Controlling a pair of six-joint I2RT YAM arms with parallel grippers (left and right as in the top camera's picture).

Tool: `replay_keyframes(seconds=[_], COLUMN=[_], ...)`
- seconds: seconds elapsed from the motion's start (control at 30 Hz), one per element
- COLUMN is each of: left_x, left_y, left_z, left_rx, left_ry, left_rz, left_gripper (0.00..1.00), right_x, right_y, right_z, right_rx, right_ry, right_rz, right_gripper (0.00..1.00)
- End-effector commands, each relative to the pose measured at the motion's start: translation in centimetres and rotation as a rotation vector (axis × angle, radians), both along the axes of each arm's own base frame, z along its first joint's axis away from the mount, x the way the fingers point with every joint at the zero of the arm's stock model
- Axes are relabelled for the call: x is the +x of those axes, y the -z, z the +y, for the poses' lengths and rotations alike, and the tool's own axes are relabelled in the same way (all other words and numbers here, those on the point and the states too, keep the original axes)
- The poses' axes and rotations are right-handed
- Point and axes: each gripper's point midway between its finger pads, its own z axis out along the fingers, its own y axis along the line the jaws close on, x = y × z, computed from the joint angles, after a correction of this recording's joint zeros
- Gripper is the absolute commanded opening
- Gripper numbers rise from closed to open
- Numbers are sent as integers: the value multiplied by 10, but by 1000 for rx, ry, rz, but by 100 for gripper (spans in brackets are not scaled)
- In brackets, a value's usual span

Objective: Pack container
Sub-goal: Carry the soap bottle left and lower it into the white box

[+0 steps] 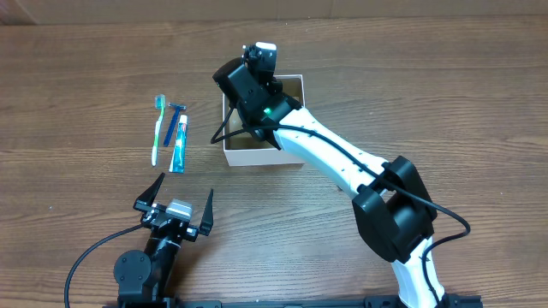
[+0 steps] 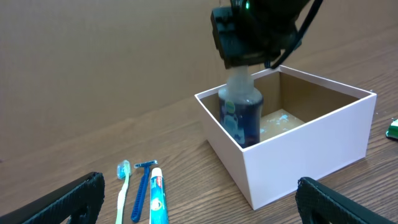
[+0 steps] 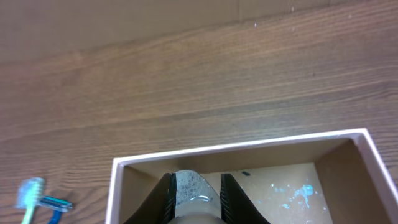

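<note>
Toothbrush (image 1: 157,128): lay farthest left on the wooden table (image 1: 445,103), at about 9 o'clock from the box, its length running 12 to 6 with the pale bristle head at the 12 end.
Razor (image 1: 172,120): blue, just beside the toothbrush on its 3 o'clock side, head toward 12.
Toothpaste tube (image 1: 179,145): blue and white, just beside the razor and reaching a little further toward 6.
Left gripper (image 1: 185,188): held well above the table at roughly 6 o'clock from the three toiletries, its black fingers (image 2: 68,200) spread wide apart with nothing between them.
Container (image 1: 248,157): stood near the middle of the table, at about 1 o'clock from the left gripper and well apart from it; it had white walls and a brown floor marked with pale blue flecks.
Bottle (image 2: 241,115): dark blue with a clear neck, upright inside the container against its 9 o'clock wall; whether it touched the floor I could not tell.
Right gripper (image 3: 198,194): came down over the container from above, fingers (image 3: 166,196) closed on the neck of the bottle from either side.
Green object (image 2: 393,129): on the table at the right edge of the left wrist view, too little of it showing to tell what it was.
</note>
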Motion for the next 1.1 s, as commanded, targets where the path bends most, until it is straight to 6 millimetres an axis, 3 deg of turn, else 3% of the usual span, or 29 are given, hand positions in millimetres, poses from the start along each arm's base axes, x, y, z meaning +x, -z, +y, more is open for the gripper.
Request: replay_keyframes(seconds=[0.0,0.2,0.73,0.87,1.07], left_x=[1,1,1,1,1], left_y=[-1,-1,-1,0,0], left_z=[3,3,3,3,3], left_rx=[18,18,18,18,18], left_ry=[-14,-14,-14,-14,-14], left_rz=[-11,-11,-11,-11,-11], left_gripper=[100,100,100,100,100], right_x=[5,4,2,2,0], right_y=[-12,-11,-14,-31,-94], right_z=[1,5,23,35,50], right_rx=[17,28,49,59,89], right_ry=[18,4,-100,-168,-264], right_rz=[-38,-30,-20,-32,-57], right_gripper=[4,5,62,69,77])
